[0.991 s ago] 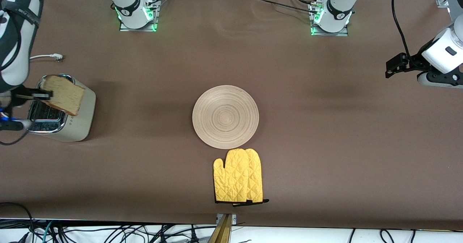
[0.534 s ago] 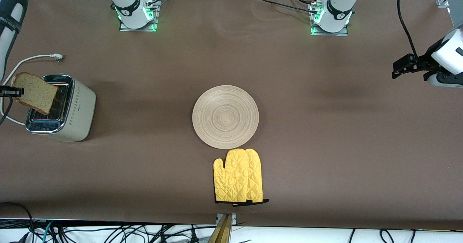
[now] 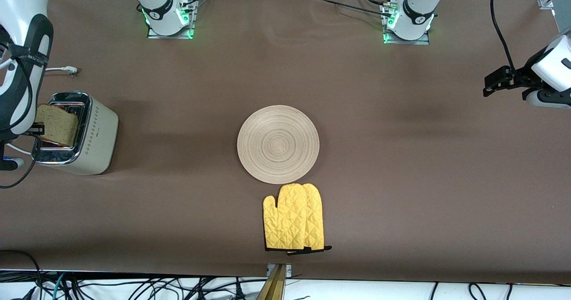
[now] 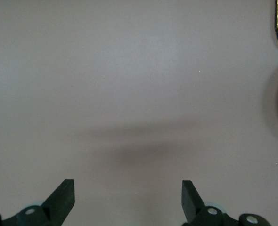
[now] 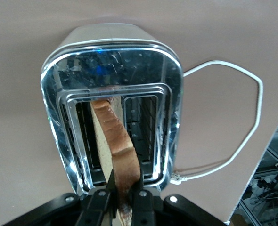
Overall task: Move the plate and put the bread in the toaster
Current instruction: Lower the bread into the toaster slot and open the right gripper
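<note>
Now that I have swung the bread (image 3: 57, 130) back over the toaster (image 3: 76, 132), its low edge sits right at one slot, when a moment ago it hung off past the toaster's end. In the right wrist view the slice (image 5: 118, 148) stands on edge, dipping into the slot. My right tool (image 5: 122, 200) is clenched on the top of the slice. That tells me the bread is lined up, so I think the next thing is to lower it and let go.

The toaster stands by the surface's edge at the right arm's end. The plate (image 3: 278, 144) lies in the middle, touching a yellow mitt (image 3: 293, 217) toward the front edge. My left tool (image 4: 127, 197) waits, released, over the other end.
</note>
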`<state>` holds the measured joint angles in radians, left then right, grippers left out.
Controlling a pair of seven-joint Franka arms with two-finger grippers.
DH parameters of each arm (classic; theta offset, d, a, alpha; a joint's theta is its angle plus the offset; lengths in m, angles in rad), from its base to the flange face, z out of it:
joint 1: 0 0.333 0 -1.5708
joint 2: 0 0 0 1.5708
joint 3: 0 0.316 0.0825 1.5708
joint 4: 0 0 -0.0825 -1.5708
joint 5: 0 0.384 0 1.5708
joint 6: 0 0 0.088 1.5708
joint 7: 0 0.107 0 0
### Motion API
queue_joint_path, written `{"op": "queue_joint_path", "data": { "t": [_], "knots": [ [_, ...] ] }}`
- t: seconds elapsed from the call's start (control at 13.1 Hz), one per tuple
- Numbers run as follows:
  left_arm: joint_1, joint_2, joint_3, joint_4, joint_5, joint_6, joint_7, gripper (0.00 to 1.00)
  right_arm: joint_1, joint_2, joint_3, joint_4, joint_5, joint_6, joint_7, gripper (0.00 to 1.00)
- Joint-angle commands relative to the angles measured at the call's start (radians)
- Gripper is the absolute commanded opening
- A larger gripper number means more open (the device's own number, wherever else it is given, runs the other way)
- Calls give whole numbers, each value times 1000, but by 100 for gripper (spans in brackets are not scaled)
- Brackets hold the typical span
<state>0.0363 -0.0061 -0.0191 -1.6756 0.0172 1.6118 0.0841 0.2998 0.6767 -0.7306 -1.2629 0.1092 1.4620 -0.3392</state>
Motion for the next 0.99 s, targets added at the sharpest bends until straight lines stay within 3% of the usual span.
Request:
{"op": "queue_joint_path", "data": {
  "t": [0.0,0.08,0.23,0.3,0.69,0.91],
  "knots": [
    [4,1,-7,20,26,-16,19,100,-5,17,5,-3,52,17,-15,0],
    [2,1,-8,20,26,-16,17,100,-1,20,5,-1,70,20,-4,0],
    [1,1,-10,20,26,-16,17,100,12,21,8,0,95,21,3,74],
    [1,1,-10,22,26,-16,17,100,7,21,11,0,124,24,0,99],
    [2,1,-10,22,26,-16,17,100,13,-41,8,40,151,20,-12,100],
    [1,1,-10,22,26,-16,17,100,44,-88,10,43,282,14,-21,100]
  ]
}}
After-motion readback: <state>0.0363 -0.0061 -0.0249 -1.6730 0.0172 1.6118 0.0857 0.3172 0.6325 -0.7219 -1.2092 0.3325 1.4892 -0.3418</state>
